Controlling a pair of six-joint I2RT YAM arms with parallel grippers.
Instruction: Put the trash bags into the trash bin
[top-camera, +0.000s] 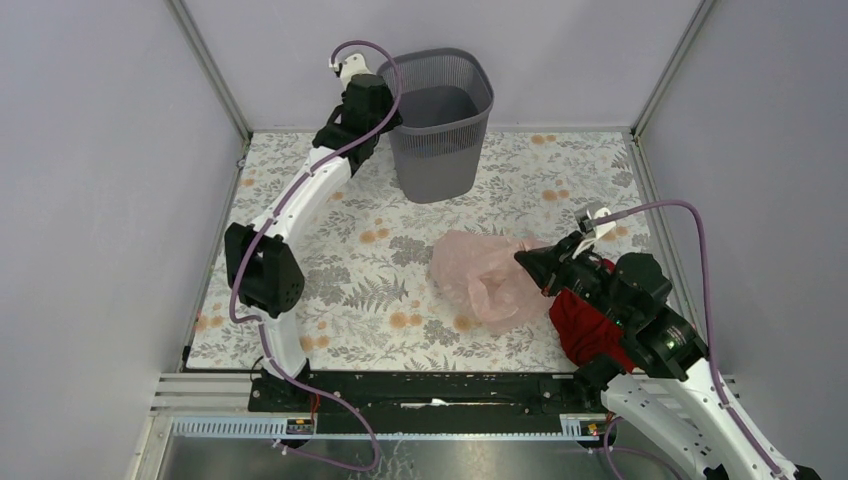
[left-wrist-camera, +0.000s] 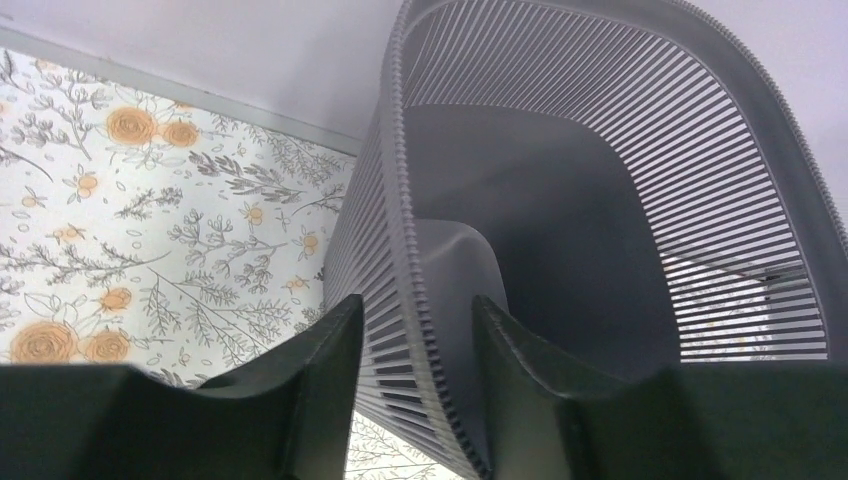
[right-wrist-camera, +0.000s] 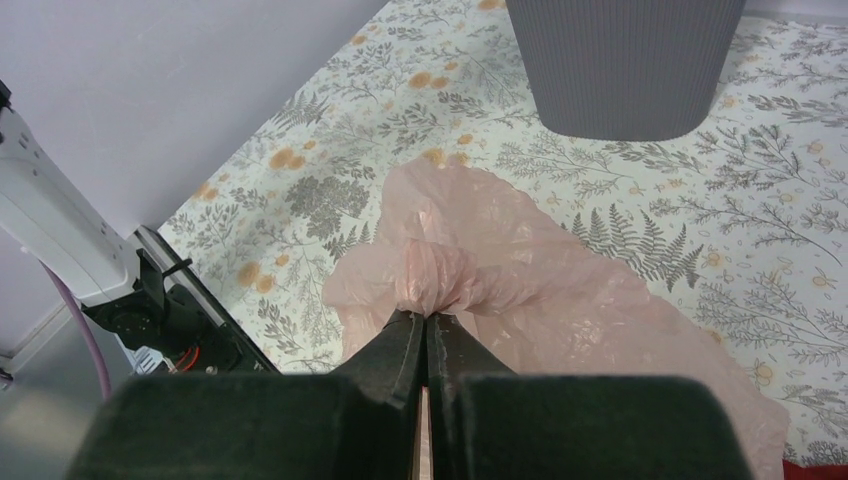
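Note:
The trash bin (top-camera: 440, 120), a dark grey mesh wastebasket, stands upright at the back of the table. My left gripper (top-camera: 383, 95) sits at its left rim. In the left wrist view the bin wall (left-wrist-camera: 600, 130) runs between the two fingers, one outside and one inside, and my left gripper (left-wrist-camera: 412, 300) is closing on it. The pale-pink trash bag (top-camera: 480, 275) hangs from my right gripper above the table at centre right. My right gripper (top-camera: 525, 262) is at its right edge. In the right wrist view it (right-wrist-camera: 427, 318) is shut on a gathered bunch of the bag (right-wrist-camera: 520, 270), and the bin (right-wrist-camera: 625, 70) stands beyond.
A dark red cloth (top-camera: 585, 320) lies under my right arm at the table's right front; its corner shows in the right wrist view (right-wrist-camera: 815, 468). The floral mat (top-camera: 350, 250) covers the table. Grey walls enclose left, back and right. The left arm's base (right-wrist-camera: 60, 240) is at the left.

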